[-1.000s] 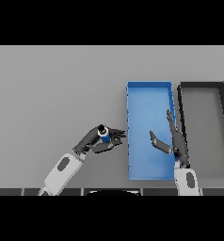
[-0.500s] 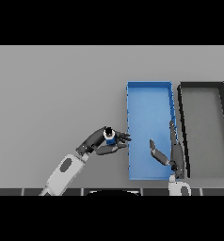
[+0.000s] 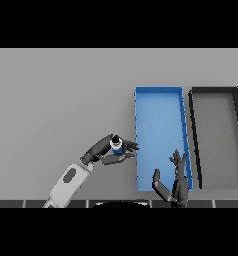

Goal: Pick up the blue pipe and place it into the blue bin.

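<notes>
With the pipe (image 3: 116,146) pinched in the left hand (image 3: 107,153) just outside the bin's (image 3: 159,91) rim, carry it toward 3 o'clock, clear of the right hand (image 3: 174,186), whose fingers are spread, before letting go.

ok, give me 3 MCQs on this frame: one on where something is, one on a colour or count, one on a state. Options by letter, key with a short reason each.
1. Where is the blue pipe?
A. in the blue bin
B. in the left hand, just left of the blue bin
C. in the black bin

2. How many bins are on the table?
A. one
B. two
C. three

3. What is the right hand doing?
A. gripping the pipe
B. open, holding nothing
C. lifting a bin

Key:
1 B: the left hand has its fingers round the pipe beside the blue bin.
2 B: the blue bin and a black bin stand side by side.
3 B: the right hand shows spread fingers at the blue bin's near end.
</notes>
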